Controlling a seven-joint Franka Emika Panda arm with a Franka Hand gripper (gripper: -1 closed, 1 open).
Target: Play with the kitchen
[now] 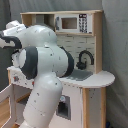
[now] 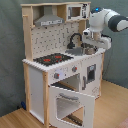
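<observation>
Tool [image 2: 90, 48] of the white Panda arm [image 2: 106, 21] hung low over the sink [image 2: 80, 50] at the second exterior view's right end of the kitchen's worktop; whether its fingers were spread or pressed together could not be told. Just beside it rose the curved black faucet [image 2: 74, 38], seen in both exterior views. The tall white and light-wood toy kitchen [image 2: 37, 80] stood on a wooden floor [image 2: 15, 117] before a grey backdrop. Its black stovetop with red rings [image 2: 52, 59] lay at the worktop's other end, beneath the grey hood [image 2: 48, 20]. A small white microwave [image 1: 73, 23] sat on the upper shelf above the sink. The windowed oven door [image 2: 70, 103] hung open, tilted outward from the cabinet front. In the first exterior view, the arm's bulky white links [image 1: 47, 75] covered most of the kitchen's left half.
</observation>
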